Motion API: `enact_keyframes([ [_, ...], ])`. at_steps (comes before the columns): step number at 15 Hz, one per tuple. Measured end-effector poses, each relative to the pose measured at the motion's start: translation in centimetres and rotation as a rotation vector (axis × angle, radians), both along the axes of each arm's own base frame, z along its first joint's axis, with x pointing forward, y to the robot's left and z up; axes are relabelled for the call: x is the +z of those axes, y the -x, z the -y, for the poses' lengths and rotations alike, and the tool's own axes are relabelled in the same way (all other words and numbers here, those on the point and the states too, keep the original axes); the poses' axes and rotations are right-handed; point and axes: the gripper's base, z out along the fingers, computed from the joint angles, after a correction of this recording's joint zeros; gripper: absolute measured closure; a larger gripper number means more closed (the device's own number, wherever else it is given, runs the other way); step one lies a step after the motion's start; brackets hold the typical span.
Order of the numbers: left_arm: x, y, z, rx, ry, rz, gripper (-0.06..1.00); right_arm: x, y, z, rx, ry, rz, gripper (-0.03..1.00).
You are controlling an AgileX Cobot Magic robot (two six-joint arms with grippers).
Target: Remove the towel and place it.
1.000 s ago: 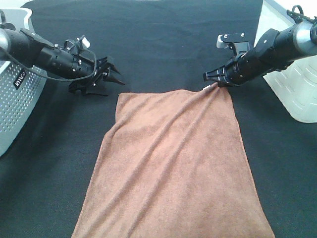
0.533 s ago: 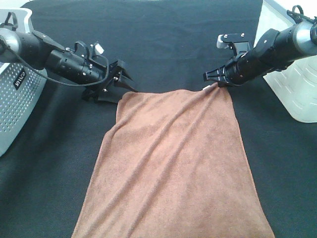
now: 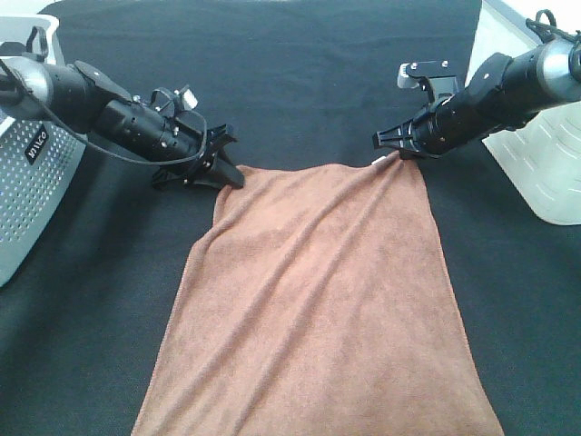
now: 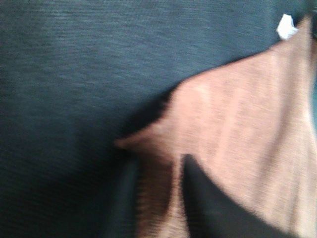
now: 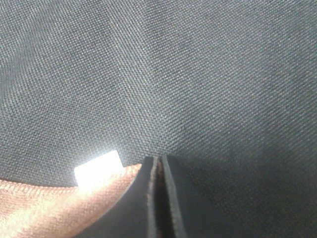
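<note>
- The towel (image 3: 318, 300) lies flat on the black cloth (image 3: 309, 82) of the bench, and each arm is at one far corner.
- The right gripper (image 3: 397, 153) has its jaws pressed together on the corner with the small white tag (image 5: 98, 166); a thin strip of brown shows between them.
- The left gripper (image 3: 224, 173) is at the other far corner, with towel between its jaws, but its view is blurry, so I cannot tell if they have pinched it.
- I think holding two corners keeps the towel spread out when it goes up.
- The tag is blank.
- The grey basket (image 3: 32, 182) has small letters I cannot read for sure.
</note>
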Motion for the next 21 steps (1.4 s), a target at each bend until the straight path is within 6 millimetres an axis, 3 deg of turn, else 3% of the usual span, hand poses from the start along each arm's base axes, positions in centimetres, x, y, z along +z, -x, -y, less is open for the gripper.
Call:
enact_keyframes([
  [1, -0.1, -0.1, 0.1, 0.015, -0.007, 0.012, 0.93, 0.0, 0.0, 0.0, 0.001, 0.001, 0.0, 0.97],
  [5, 0.0, -0.6, 0.4, 0.043, -0.035, 0.068, 0.94, 0.0, 0.0, 0.0, 0.0, 0.001, 0.002, 0.97],
  [9, 0.9, -2.5, -0.6, 0.113, -0.196, 0.317, 0.94, 0.7, -0.8, 0.2, -0.021, 0.014, 0.085, 0.97],
  [13, 2.6, -4.9, -1.0, 0.152, -0.274, 0.491, 0.94, 4.4, -3.7, -0.3, 0.011, 0.025, 0.232, 0.97],
  [16, 4.7, -6.8, -1.1, 0.173, -0.302, 0.623, 0.94, 5.4, -6.5, -0.6, 0.011, 0.018, 0.329, 0.97],
  [18, 3.7, -8.0, -1.2, 0.204, -0.325, 0.679, 0.94, 4.3, -8.2, -0.9, 0.014, 0.018, 0.363, 0.97],
  [21, 1.8, -8.9, -1.5, 0.252, -0.36, 0.723, 0.94, 2.2, -9.1, -1.2, 0.021, 0.045, 0.388, 0.97],
])
